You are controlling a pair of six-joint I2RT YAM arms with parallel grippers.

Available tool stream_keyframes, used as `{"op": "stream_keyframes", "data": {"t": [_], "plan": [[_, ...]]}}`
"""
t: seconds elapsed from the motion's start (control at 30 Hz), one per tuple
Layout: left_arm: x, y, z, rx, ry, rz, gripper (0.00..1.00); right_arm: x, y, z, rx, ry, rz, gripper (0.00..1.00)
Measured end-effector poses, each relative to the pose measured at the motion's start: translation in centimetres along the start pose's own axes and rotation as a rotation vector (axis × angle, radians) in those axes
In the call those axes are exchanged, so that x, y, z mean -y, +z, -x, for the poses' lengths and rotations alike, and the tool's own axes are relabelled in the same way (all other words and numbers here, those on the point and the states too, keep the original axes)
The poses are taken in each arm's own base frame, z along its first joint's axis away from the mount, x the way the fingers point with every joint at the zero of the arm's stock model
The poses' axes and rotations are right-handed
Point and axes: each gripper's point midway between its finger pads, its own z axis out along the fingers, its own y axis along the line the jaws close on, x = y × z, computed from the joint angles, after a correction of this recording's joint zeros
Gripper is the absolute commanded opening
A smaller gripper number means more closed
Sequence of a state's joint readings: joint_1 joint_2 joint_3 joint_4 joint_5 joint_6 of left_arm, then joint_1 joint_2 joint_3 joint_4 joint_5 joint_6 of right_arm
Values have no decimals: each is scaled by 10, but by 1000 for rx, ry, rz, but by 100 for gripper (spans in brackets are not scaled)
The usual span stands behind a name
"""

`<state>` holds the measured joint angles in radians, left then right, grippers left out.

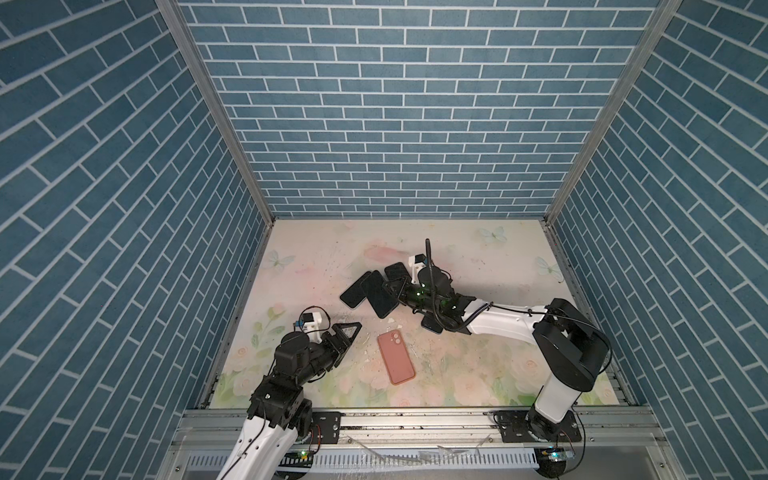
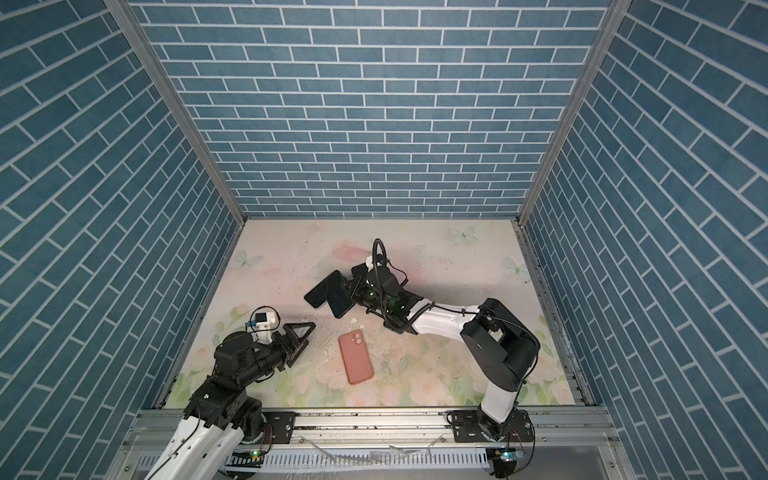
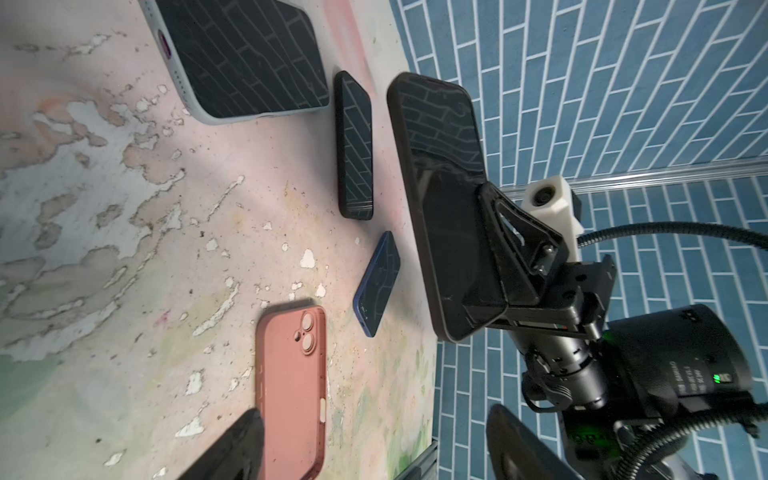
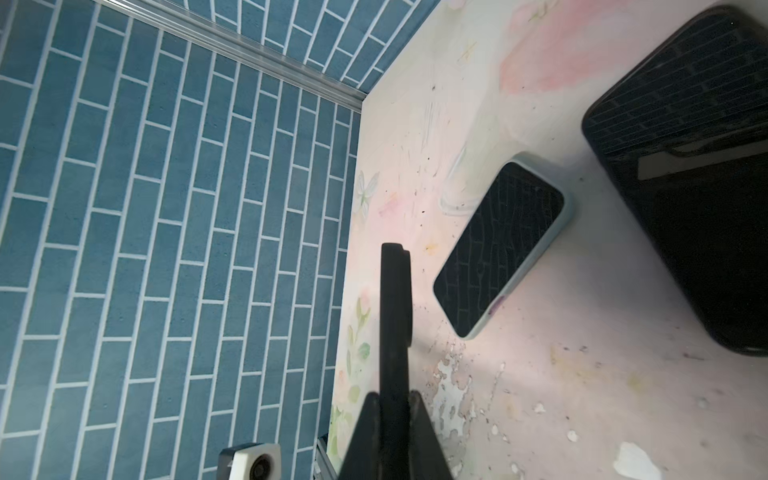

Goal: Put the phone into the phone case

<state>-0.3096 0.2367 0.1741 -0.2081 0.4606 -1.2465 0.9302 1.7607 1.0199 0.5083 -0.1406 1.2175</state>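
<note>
**Phone held clear of the pink case**

A pink phone case is shown lying flat on the flowered table, and no phone is seated in it. On the far side of the case, a black phone is clamped by one long edge in the closed right gripper. In the left wrist view this phone is seen raised off the table. A second phone, in a pale cover, is laid just left of the held one and is partly overlapped by it in both top views. A third black phone is found beyond these two, farthest from the case. A blue phone is seen to the right rear of the case, partly hidden under the right arm. To the left of the case, and apart from it, the left gripper is held with its jaws spread and nothing between them.
</note>
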Motion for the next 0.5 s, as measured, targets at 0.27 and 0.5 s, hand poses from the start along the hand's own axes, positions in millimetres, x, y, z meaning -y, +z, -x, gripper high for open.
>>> {"op": "stream_keyframes", "data": {"t": [0.27,0.5], "plan": [[-12,7,7,48,-37,-13,84,-14,14,-26,-25,19,36,0],[-18,16,13,73,-36,-17,83,-6,26,-48,-67,38,22,0]]}}
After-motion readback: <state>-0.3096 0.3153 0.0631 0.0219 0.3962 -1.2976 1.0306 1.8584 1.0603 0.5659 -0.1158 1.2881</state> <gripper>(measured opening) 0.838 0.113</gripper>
